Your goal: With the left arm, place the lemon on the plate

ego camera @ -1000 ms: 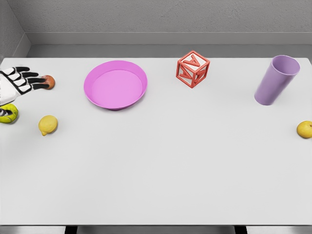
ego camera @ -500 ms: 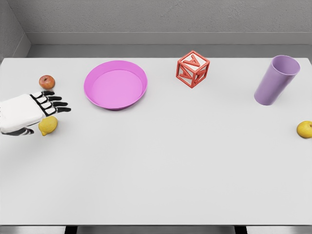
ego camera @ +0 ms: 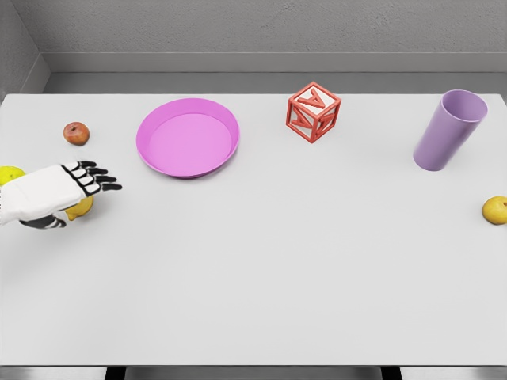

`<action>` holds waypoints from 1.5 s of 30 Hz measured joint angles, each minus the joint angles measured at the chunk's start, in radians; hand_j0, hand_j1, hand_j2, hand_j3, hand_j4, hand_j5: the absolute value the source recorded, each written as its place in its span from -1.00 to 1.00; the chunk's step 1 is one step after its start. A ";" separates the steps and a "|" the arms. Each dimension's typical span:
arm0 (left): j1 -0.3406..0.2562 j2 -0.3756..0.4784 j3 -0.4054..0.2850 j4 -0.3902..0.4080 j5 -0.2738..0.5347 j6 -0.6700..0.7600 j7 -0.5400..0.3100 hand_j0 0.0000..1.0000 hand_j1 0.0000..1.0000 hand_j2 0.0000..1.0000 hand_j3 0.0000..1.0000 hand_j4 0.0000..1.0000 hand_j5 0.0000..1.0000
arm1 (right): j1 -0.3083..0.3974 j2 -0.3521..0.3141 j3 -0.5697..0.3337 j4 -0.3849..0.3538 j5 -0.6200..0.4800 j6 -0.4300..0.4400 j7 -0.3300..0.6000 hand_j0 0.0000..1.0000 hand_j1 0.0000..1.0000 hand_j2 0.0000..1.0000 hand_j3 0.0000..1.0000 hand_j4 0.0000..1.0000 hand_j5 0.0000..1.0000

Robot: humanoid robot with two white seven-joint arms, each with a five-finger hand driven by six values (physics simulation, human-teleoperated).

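In the head view, the left hand [ego camera: 55,192] comes in from the left edge of the frame at mid-height, palm down, its white back toward the camera. Its black fingers [ego camera: 97,179] reach out to the right, fairly straight and only slightly fanned, and they close on nothing. The hand lies over the lemon [ego camera: 80,207], which shows only as a yellow sliver under the lower edge of the palm; the thumb shows dark below the hand, just left of that sliver. Whether the palm actually touches the lemon cannot be told from this angle. The lemon sits on the white table [ego camera: 261,269] at the left of the frame, well apart from the pink plate [ego camera: 188,138], which lies up and to the right of it in the upper left part of the frame. A small reddish fruit [ego camera: 76,133] rests above the hand, left of the plate. A yellow-green ball [ego camera: 9,175] peeks out at the far left edge beside the wrist. A red letter block [ego camera: 314,112] stands upper centre, a lilac cup [ego camera: 449,130] leans at upper right, and a yellow fruit [ego camera: 495,210] lies at the right edge.
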 measured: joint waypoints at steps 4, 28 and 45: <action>0.002 -0.016 -0.007 0.018 0.001 0.000 -0.010 1.00 1.00 1.00 1.00 1.00 1.00 | 0.000 0.000 0.000 0.000 0.000 0.000 0.000 1.00 1.00 1.00 1.00 1.00 1.00; -0.066 -0.021 -0.020 0.130 0.002 0.000 -0.040 1.00 1.00 1.00 1.00 1.00 1.00 | 0.000 0.000 0.000 0.000 0.000 0.000 0.000 1.00 1.00 1.00 1.00 1.00 1.00; -0.163 0.019 -0.094 0.127 0.010 0.000 -0.064 1.00 1.00 1.00 1.00 1.00 1.00 | 0.000 0.000 0.000 0.000 0.000 0.000 0.000 1.00 1.00 1.00 1.00 1.00 1.00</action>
